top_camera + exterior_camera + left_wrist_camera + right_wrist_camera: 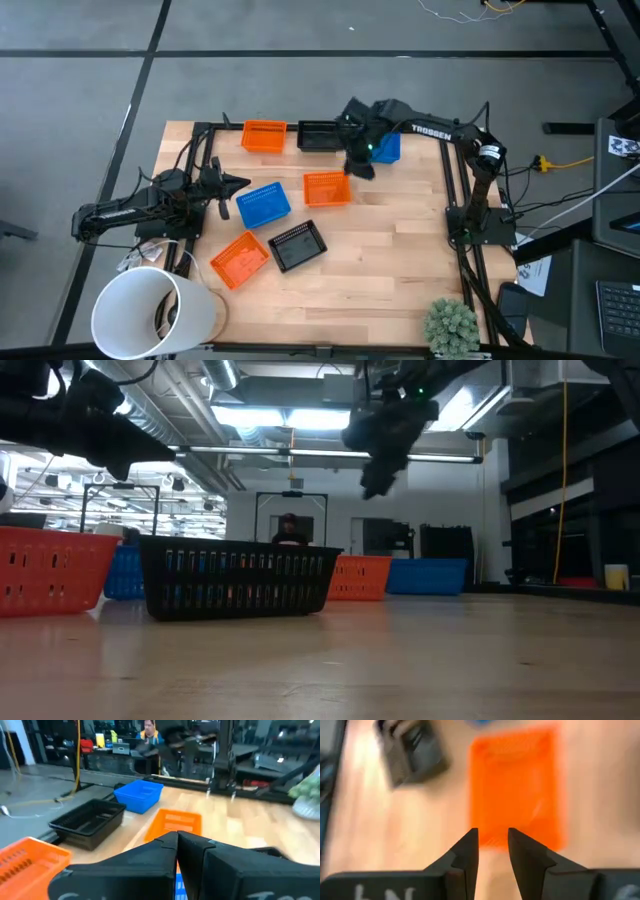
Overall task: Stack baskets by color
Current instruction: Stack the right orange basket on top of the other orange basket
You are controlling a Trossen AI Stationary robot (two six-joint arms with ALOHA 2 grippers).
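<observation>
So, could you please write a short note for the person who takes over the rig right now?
Left gripper: shut, empty, waiting at the left beside a blue basket.
Right gripper: open, empty, above the table next to the middle orange basket.
Baskets: orange, black and blue along the far edge; orange and black nearer.
Done: no single-colour stack visible among these.
Left: stack each colour together.

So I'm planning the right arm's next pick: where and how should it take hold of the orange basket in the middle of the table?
Probably from straight above, pinching one rim wall. The orange basket sits upright and open-topped, apart from its neighbours, so its thin walls are exposed all round. The right gripper, open, hangs above the table beside its far edge; that far rim looks the closest wall to straddle, one finger inside and one outside.
</observation>
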